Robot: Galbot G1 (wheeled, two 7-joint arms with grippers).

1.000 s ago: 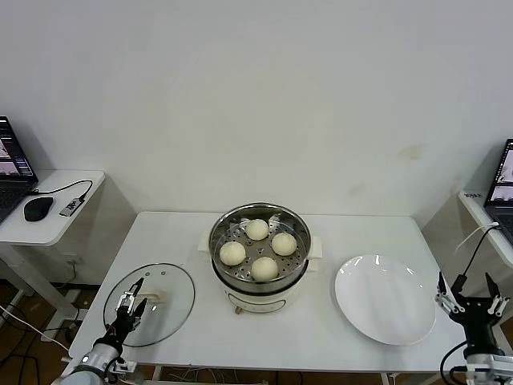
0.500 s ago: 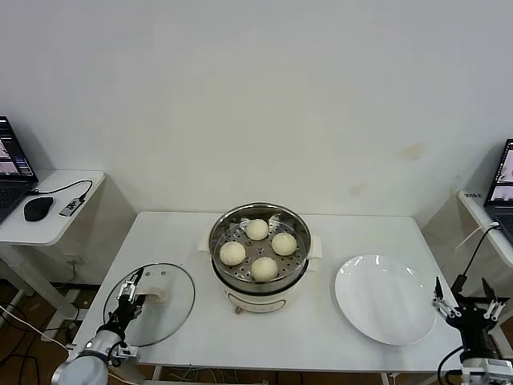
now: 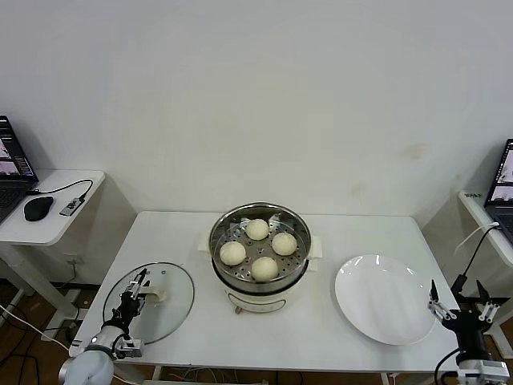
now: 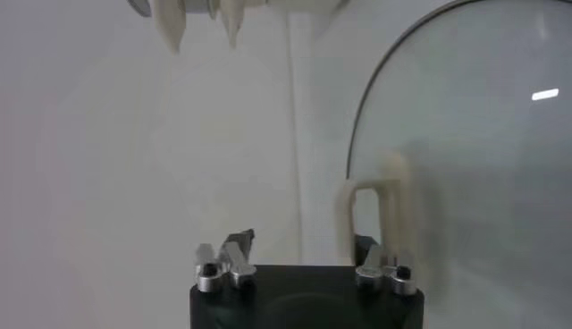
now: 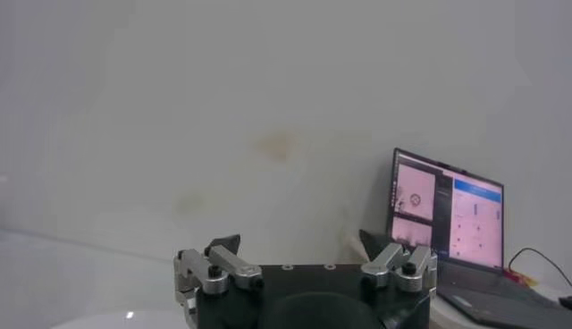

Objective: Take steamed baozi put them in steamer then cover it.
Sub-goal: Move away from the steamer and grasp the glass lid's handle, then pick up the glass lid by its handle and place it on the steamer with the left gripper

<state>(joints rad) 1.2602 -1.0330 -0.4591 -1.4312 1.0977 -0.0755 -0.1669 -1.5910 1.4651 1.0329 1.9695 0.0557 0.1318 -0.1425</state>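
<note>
Four buns (image 3: 258, 248) sit in the steamer (image 3: 259, 255) at table centre, on the perforated tray; loading looks finished, so the step in hand is the covering

Lid (image 3: 149, 303) lies flat on the table, near the front left corner, well apart from the steamer. Its white handle (image 3: 154, 294) stands up at the lid's centre; in the head view the handle's long axis runs roughly left-right across the table

Left gripper (image 3: 131, 303) is low over the lid, fingers open and straddling the handle, holding nothing yet. In the left wrist view the handle (image 4: 374, 214) rises just ahead of the gripper body, off to one side of its centre line

Next move, as I judge it: close squarely across the handle's narrow width, lift, carry over the pot, set down rim to rim

Right gripper (image 3: 461, 310) is parked off the table's right front edge beside the plate (image 3: 385, 299), open, empty
</note>
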